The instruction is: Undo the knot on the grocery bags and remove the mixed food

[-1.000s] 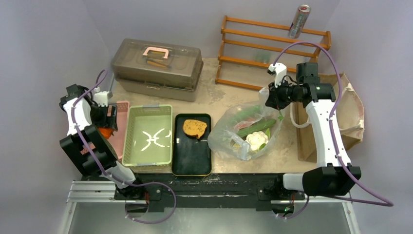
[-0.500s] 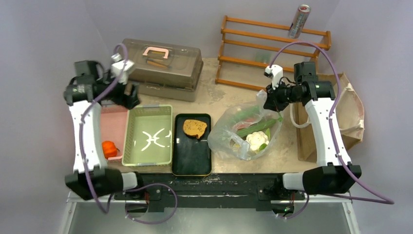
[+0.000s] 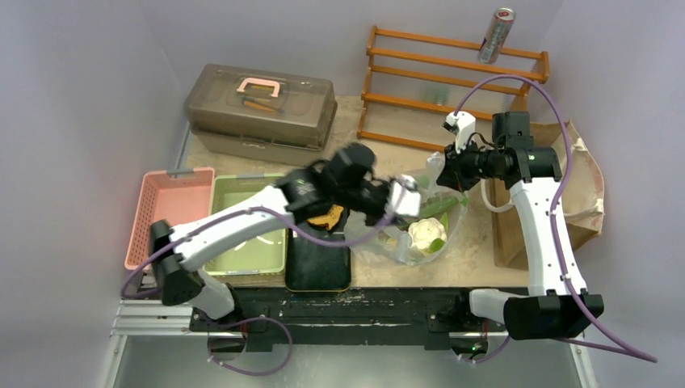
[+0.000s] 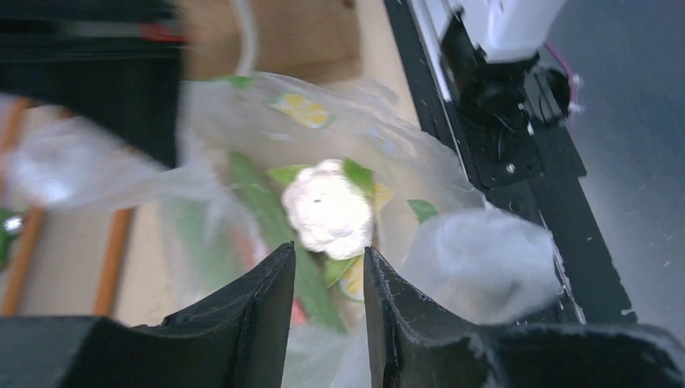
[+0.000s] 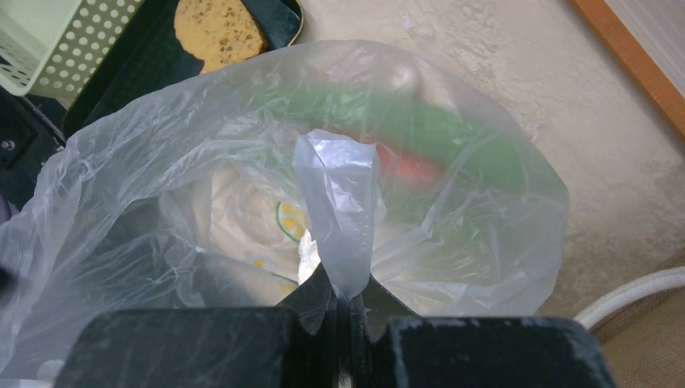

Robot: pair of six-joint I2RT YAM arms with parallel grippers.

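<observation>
The transparent plastic bag (image 3: 380,222) lies right of centre with its mouth held up. Inside it show a white cauliflower (image 3: 425,233), a long green cucumber (image 3: 432,206) and something red-orange (image 5: 412,166). My right gripper (image 3: 449,166) is shut on a flap of the bag's top edge (image 5: 339,194). My left gripper (image 3: 401,200) hangs at the bag's left side, jaws a little apart with nothing between them. The cauliflower (image 4: 327,208) lies just beyond its fingertips (image 4: 279,267). One toast slice (image 3: 325,215) lies on the black tray (image 3: 319,263). The brown paper bag (image 3: 583,182) stands at the far right.
A grey-brown lidded case (image 3: 260,101) and a wooden rack (image 3: 452,81) with a silver can (image 3: 495,36) stand at the back. A green basket (image 3: 242,255) and a pink basket (image 3: 165,202) sit left of the tray. My left arm stretches across them.
My left arm has swung from the pink basket at the far left over to the plastic bag, and its jaws have narrowed. My right gripper has kept its hold on the bag.
</observation>
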